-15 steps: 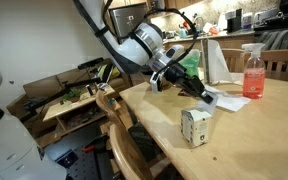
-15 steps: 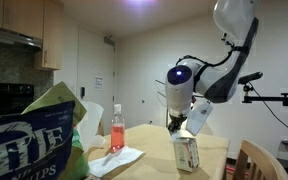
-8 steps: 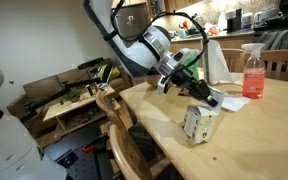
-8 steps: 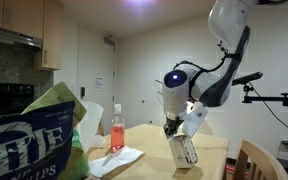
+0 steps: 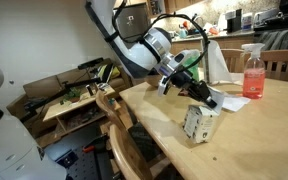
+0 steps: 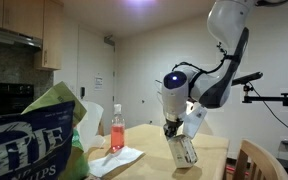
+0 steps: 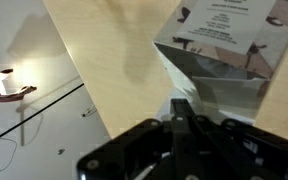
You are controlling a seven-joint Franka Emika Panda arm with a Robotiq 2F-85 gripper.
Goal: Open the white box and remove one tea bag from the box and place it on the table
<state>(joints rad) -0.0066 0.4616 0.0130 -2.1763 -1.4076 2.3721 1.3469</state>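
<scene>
Quick read on where you were at this point: honestly, pretty early in the job.

Your gripper point(image 5: 200, 96) was fully closed, fingers pressed together, with the tip right down on the top edge of the white box point(image 5: 197, 124). In the wrist view the fingers point(image 7: 184, 108) met just at the box's near upper edge, where a flap looked partly lifted or folded. I couldn't tell if you had a bit of that flap pinched between them or were just poking at it with shut fingers. Nothing bulky was held, that much was clear.

The box itself sat on the table point(image 5: 249, 140), near the edge closest to the wooden chair, and well apart from the pink spray bottle point(image 5: 253, 72). In both exterior views it looked tipped off upright, leaning under the gripper point(image 6: 176, 130) rather than standing square, so my guess is your push was rocking it more than opening it.

What looked done: you'd reached the box and were working on the lid. What looked left: basically everything else. The lid was only partly open, no tea bag showed anywhere, not in the fingers and not on the tabletop. So you had yet to get the flap fully open, fish one bag out and set it down on the wood.
</scene>
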